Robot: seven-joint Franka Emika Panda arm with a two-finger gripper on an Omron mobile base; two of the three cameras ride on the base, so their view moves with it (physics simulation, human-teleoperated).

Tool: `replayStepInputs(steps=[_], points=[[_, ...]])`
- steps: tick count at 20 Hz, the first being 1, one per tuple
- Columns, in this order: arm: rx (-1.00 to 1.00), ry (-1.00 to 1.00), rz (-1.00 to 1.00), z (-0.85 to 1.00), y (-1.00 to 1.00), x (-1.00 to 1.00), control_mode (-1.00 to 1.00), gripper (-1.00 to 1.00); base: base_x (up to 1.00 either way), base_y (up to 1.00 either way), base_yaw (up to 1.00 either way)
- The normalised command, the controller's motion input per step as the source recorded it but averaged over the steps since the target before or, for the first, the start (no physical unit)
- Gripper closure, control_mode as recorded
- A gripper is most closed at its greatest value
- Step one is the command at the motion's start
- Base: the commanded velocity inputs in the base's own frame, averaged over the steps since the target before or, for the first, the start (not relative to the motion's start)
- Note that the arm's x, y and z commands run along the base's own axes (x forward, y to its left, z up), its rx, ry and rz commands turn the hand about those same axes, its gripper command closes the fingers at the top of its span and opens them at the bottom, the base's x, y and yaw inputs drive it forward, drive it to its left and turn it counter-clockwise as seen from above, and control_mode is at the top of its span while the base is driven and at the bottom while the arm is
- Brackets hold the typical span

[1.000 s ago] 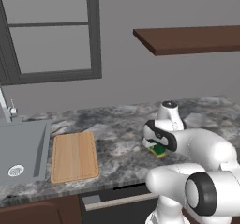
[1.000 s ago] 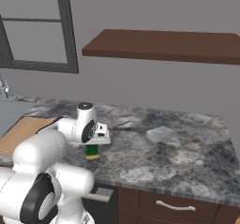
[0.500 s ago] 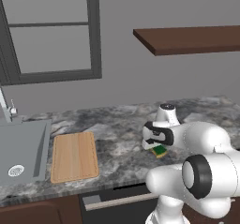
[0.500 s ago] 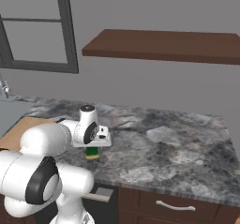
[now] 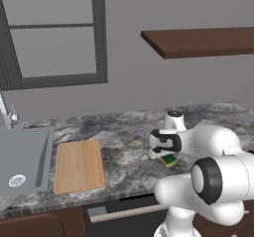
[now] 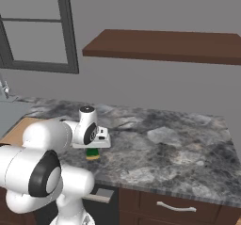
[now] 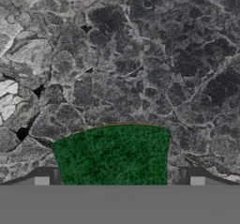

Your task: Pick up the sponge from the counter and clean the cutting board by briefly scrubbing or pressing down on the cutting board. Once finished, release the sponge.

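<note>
The sponge [image 5: 169, 160] [image 6: 92, 155] lies flat on the granite counter [image 5: 124, 149] [image 6: 179, 158], right of the cutting board [image 5: 78, 165]. My gripper [image 5: 165, 154] [image 6: 95, 148] points straight down over it. In the hand view the sponge's green top [image 7: 112, 155] sits between the two fingertips, the left fingertip [image 7: 47, 178] almost against its edge and the right fingertip [image 7: 193, 178] a small gap away. The gripper [image 7: 119, 181] is open and the sponge rests on the counter. A strip of the board [image 6: 16, 129] shows past my arm in the right base view.
A grey sink [image 5: 20, 161] with a faucet [image 5: 7, 114] lies left of the board. A dark brown wall shelf [image 5: 198, 41] [image 6: 164, 45] hangs above the counter's right part. Bare granite stretches right of the sponge [image 6: 188, 144].
The arm's elbow and upper links have swung and folded differently. The hand has stayed over the sponge with hardly any shift, and the sponge has not moved.
</note>
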Motion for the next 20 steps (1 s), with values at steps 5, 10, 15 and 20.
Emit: replayStepInputs(steps=[5,10,15,20], points=[[0.00,0.00,0.00,0.00,0.01,0.00,-1.00,-1.00,0.00,0.00,0.00],[0.00,0.00,0.00,0.00,0.00,0.00,-1.00,-1.00,0.00,0.00,0.00],[0.00,-0.01,0.00,0.00,0.00,0.00,-1.00,-1.00,0.00,0.00,0.00],[0.00,-0.02,0.00,0.00,0.00,0.00,-1.00,-1.00,0.00,0.00,0.00]])
